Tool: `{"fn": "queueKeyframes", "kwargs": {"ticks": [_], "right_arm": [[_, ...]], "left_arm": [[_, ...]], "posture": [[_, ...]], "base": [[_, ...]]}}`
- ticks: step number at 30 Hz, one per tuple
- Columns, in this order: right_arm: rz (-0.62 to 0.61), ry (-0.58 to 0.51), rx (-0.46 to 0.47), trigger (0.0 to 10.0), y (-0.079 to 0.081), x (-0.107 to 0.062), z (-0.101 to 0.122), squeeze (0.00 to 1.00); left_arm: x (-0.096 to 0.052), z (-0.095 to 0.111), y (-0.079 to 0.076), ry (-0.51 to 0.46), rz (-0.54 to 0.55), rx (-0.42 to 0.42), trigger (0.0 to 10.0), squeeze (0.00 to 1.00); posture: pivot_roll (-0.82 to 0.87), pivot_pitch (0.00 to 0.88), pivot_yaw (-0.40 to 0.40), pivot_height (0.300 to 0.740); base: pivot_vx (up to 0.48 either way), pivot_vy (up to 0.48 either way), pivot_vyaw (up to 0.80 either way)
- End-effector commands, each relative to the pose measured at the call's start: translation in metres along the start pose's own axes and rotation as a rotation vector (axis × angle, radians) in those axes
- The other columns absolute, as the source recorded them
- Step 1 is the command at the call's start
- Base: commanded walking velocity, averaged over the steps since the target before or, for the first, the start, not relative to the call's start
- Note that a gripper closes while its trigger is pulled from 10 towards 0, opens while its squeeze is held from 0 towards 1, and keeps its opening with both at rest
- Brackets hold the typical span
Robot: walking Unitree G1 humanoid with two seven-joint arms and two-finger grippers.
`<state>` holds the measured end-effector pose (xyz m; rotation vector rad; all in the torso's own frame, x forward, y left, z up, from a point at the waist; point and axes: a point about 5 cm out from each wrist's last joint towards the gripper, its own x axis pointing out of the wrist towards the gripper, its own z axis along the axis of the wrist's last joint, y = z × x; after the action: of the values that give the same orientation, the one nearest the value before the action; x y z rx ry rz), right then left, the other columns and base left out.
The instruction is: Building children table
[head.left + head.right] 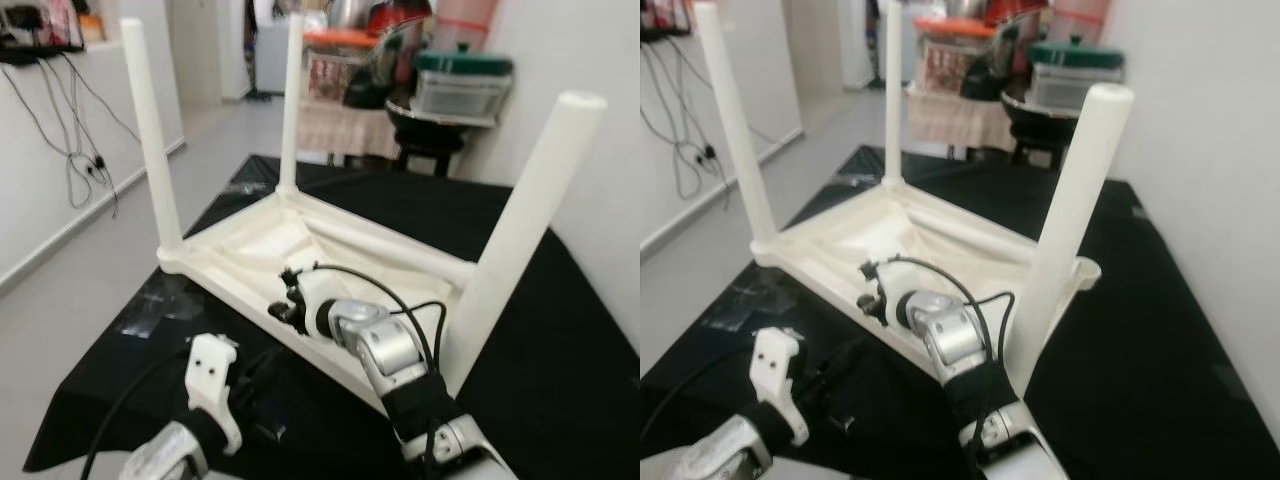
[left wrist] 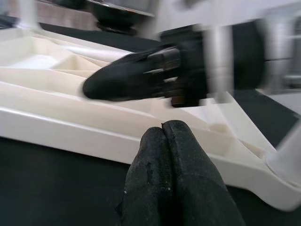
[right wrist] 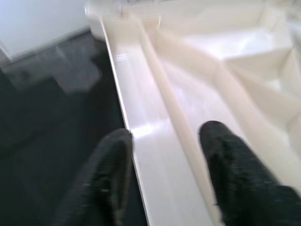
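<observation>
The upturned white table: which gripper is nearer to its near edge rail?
Right. The right gripper straddles the near rail of the table, fingers open. The left gripper, fingers shut, sits just short of that rail above the black cloth.

The two head views looked forward and down from above the arms onto the upturned table (image 1: pixel 300 250) on the black cloth (image 1: pixel 560 350), with the room's floor and shelves behind. They shared nearly the same scene, the right eye slightly offset. The left wrist view sat low and close beside the table's rim, facing across it along its fingers (image 2: pixel 174 174). The right wrist view looked down along its fingers (image 3: pixel 235 169) at the rim (image 3: pixel 141 141), very near.
</observation>
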<state>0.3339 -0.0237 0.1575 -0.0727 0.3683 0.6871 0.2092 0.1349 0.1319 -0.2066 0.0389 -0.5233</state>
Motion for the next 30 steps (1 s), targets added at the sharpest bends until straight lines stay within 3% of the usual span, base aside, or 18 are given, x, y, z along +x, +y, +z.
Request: {"fn": "queueKeyframes", "kwargs": {"ticks": [1,5,6,8,9,14,16,19,23,24,30], "right_arm": [[0.118,-0.088,0.088,10.0,0.026,0.0,0.004,1.0],[0.245,-0.149,0.108,10.0,0.033,-0.011,0.007,1.0],[0.3,-0.162,0.094,10.0,0.034,-0.018,0.004,0.54],[0.331,-0.165,0.082,10.0,0.034,-0.022,0.002,0.54],[0.359,-0.156,0.062,10.0,0.032,-0.026,-0.004,0.0],[0.4,-0.137,0.041,10.0,0.023,-0.037,-0.016,0.0],[0.461,-0.139,0.013,10.0,0.015,-0.055,-0.024,0.0],[0.487,-0.143,0.001,10.0,0.012,-0.062,-0.026,0.0],[0.543,-0.145,0.001,10.0,0.006,-0.08,-0.031,0.0],[0.577,-0.138,-0.005,10.0,0.0,-0.097,-0.038,0.0],[0.542,-0.099,-0.034,10.0,-0.012,-0.108,-0.046,0.0]], "left_arm": [[0.001,0.007,0.004,-0.026,0.037,-0.009,10.0,0.0],[-0.001,0.014,0.017,-0.045,0.128,0.03,10.0,0.0],[-0.003,0.018,0.026,-0.052,0.183,0.051,10.0,0.0],[-0.005,0.02,0.031,-0.056,0.216,0.063,10.0,0.0],[-0.007,0.021,0.037,-0.047,0.262,0.073,10.0,0.0],[-0.012,0.022,0.046,-0.034,0.333,0.1,10.0,0.0],[-0.015,0.023,0.051,-0.033,0.384,0.123,10.0,0.0],[-0.016,0.023,0.052,-0.034,0.393,0.129,10.0,0.0],[-0.018,0.025,0.053,-0.039,0.4,0.133,10.0,0.0],[-0.019,0.025,0.054,-0.038,0.4,0.132,10.0,0.0],[-0.019,0.025,0.055,-0.033,0.397,0.134,10.0,0.0]], "posture": [[0.06,0.0,-0.098,0.74],[0.06,0.0,-0.097,0.74],[0.06,0.0,-0.094,0.74],[0.06,0.0,-0.093,0.74],[0.06,0.0,-0.091,0.74],[0.06,0.0,-0.089,0.74],[0.06,0.0,-0.084,0.74],[0.06,0.0,-0.083,0.74],[0.05,0.0,-0.08,0.74],[0.05,0.0,-0.079,0.74],[0.05,0.0,-0.077,0.74]], "base": [[0.0,0.0,0.0],[0.0,0.0,0.0],[0.0,0.0,0.0],[0.0,0.0,0.0],[0.0,0.0,0.0],[0.0,0.346,0.0],[0.0,0.476,0.0],[0.0,0.476,0.0],[0.0,0.0,0.0],[0.0,0.0,0.0],[0.0,0.0,0.0]]}}
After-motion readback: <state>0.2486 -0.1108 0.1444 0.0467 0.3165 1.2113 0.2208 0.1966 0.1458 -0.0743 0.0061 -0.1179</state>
